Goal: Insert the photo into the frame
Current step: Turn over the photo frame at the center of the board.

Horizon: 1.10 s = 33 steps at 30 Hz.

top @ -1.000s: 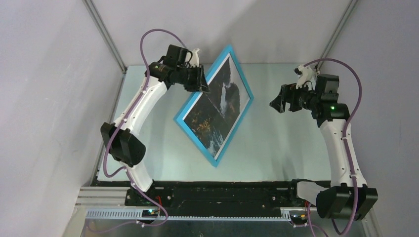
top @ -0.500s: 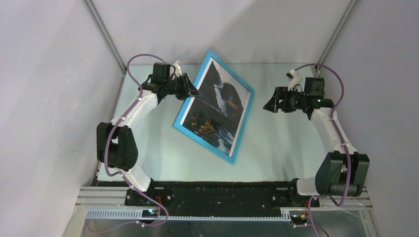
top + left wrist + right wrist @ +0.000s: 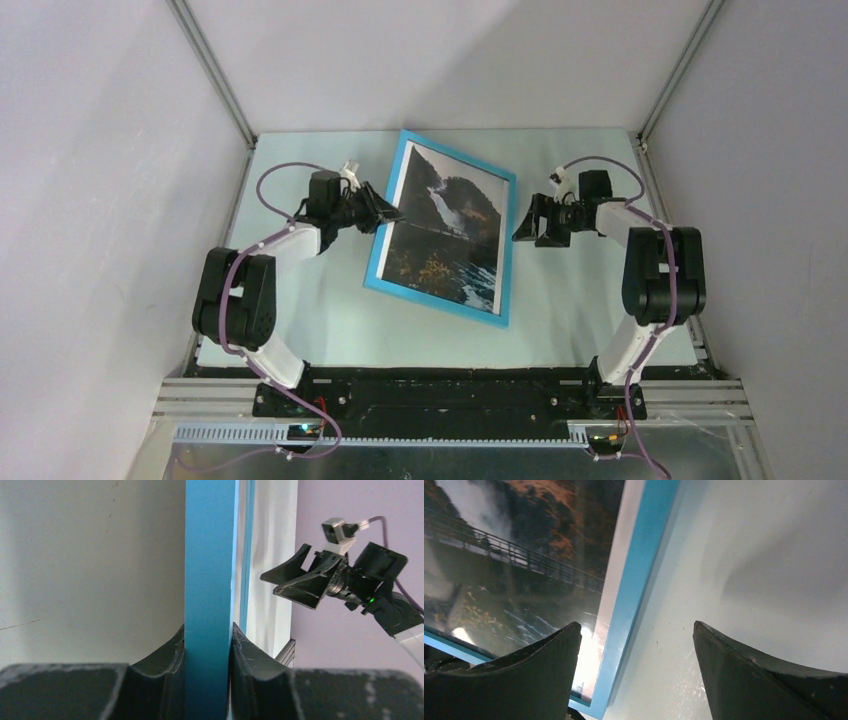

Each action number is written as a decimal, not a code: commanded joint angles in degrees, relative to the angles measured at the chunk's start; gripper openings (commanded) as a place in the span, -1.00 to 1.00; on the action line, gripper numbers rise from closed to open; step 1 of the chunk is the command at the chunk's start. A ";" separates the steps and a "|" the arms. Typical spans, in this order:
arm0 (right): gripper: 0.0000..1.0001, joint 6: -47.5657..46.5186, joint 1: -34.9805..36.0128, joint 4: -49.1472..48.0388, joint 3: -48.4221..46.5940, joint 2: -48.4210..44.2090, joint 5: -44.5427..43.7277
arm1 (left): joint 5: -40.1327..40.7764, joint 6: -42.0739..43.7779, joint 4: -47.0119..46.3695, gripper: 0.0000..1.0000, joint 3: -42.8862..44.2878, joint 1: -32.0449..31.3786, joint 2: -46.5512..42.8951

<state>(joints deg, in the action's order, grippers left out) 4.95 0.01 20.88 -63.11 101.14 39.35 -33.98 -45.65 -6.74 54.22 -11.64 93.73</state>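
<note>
The blue frame [image 3: 379,250] lies low over the pale green table, blue face up. The photo [image 3: 445,228] of dark mountains, waterfall and orange foliage sits inside it. My left gripper [image 3: 386,213] is shut on the frame's left edge; in the left wrist view the blue edge [image 3: 210,580] stands clamped between both fingers. My right gripper [image 3: 528,222] is open just right of the frame's right edge, holding nothing. In the right wrist view the photo [image 3: 524,570] and the blue border [image 3: 634,595] lie between and beyond its spread fingers.
Grey walls with metal corner posts close in the table [image 3: 580,300] on three sides. A black rail [image 3: 440,385] runs along the near edge by the arm bases. The right gripper also shows in the left wrist view [image 3: 305,580].
Both arms have come down towards the table. The frame, held steeply tilted before, has dropped and turned to lie nearly flat. The right gripper has moved in beside its right edge.
</note>
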 commanded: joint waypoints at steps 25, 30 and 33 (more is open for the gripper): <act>0.66 -0.38 1.48 2.62 -6.63 10.68 6.51 | 11.69 -0.89 -6.61 0.23 -5.55 -5.02 9.57; 0.65 -1.05 0.87 3.32 -6.64 10.78 6.03 | 13.40 0.52 -5.37 0.46 -5.05 -5.47 9.51; 0.65 -1.39 0.53 3.34 -6.61 10.56 5.53 | 15.56 1.92 -3.39 0.87 -5.29 -5.51 7.92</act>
<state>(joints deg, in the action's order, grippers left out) 5.39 1.04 22.87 -68.90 112.07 46.61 -23.88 -47.37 -14.15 48.45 -16.47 102.98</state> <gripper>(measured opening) 0.827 0.849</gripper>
